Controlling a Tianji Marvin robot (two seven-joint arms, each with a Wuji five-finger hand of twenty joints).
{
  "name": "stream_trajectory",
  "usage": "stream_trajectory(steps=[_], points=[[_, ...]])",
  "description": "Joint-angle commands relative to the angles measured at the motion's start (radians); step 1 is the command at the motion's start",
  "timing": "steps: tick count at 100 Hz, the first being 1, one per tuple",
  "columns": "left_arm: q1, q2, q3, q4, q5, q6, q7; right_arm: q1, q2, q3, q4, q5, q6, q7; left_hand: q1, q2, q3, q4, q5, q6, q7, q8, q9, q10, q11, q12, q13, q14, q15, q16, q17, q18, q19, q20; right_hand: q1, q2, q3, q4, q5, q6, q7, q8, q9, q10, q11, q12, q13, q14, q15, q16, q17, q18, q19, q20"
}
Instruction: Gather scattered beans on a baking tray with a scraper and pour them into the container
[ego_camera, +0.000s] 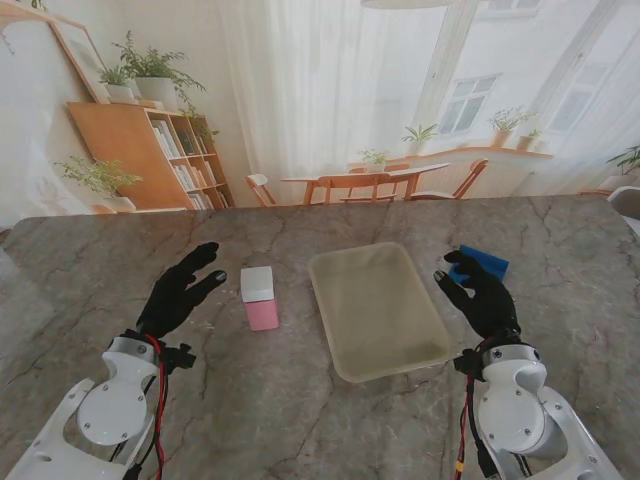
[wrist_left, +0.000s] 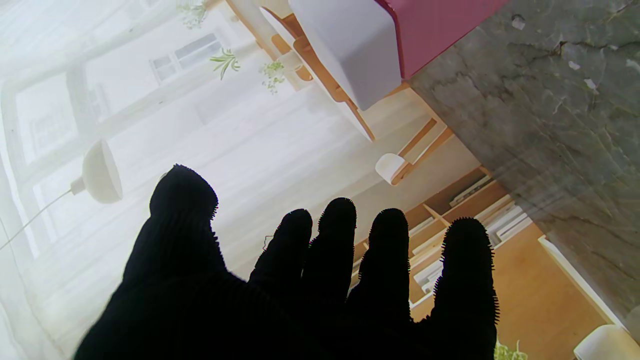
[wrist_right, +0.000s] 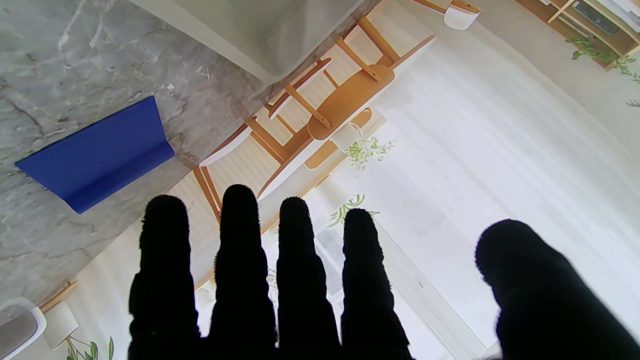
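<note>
The left hand (ego_camera: 180, 292) hangs over the marble table (ego_camera: 300, 410) with its black-gloved fingers (wrist_left: 335, 250) stretched out and slightly spread, thumb apart, grasping nothing. The right hand (ego_camera: 482, 293) is likewise released: four fingers (wrist_right: 240, 250) straight and side by side, thumb held wide, nothing between them.

The baking tray (ego_camera: 377, 308), pale and shallow with rounded corners, lies between the two hands; beans on it are too small to make out. The pink container (ego_camera: 260, 297) with a white lid stands just left of the tray, near the left hand's fingertips but apart from them. The blue scraper (ego_camera: 480, 264) lies just right of the tray's far corner, partly hidden behind the right hand in the stand view.

Bare tabletop lies nearer to me, between the forearms, and left of the left hand.

The right wrist view shows the scraper (wrist_right: 100, 155) flat on the marble, clear of the fingers, with the tray's edge (wrist_right: 260, 30) close by. The left wrist view shows the container (wrist_left: 380, 45) beyond the fingertips.
</note>
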Motion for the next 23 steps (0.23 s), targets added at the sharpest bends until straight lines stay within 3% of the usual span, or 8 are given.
stream_trajectory(steps=[1, 23], points=[[0.002, 0.002, 0.006, -0.002, -0.006, 0.006, -0.008, 0.000, -0.004, -0.002, 0.003, 0.007, 0.002, 0.016, 0.003, 0.017, -0.019, 0.042, 0.010, -0.033, 0.007, 0.011, 0.009, -0.029, -0.004, 0.013, 0.015, -0.005, 0.007, -0.002, 0.000, 0.014, 0.018, 0.027, 0.000, 0.027, -0.034, 0.014, -0.045, -0.027, -0.014, -0.011, -0.024, -0.015, -0.021, -0.011, -0.020, -0.015, 0.008, 0.011, -0.011, 0.003, -0.011, 0.021], [0.001, 0.003, 0.007, 0.002, -0.006, 0.000, -0.011, 0.003, -0.005, -0.004, 0.006, 0.011, 0.000, 0.015, 0.006, 0.018, -0.018, 0.042, 0.010, -0.033, 0.006, 0.012, 0.005, -0.030, -0.005, 0.012, 0.015, -0.005, 0.006, -0.001, -0.002, 0.009, 0.015, 0.029, 0.003, 0.028, -0.037, 0.014, -0.047, -0.028, -0.016, -0.010, -0.022, -0.014, -0.019, -0.010, -0.022, -0.015, 0.013, 0.012, -0.015, 0.002, -0.010, 0.025]])
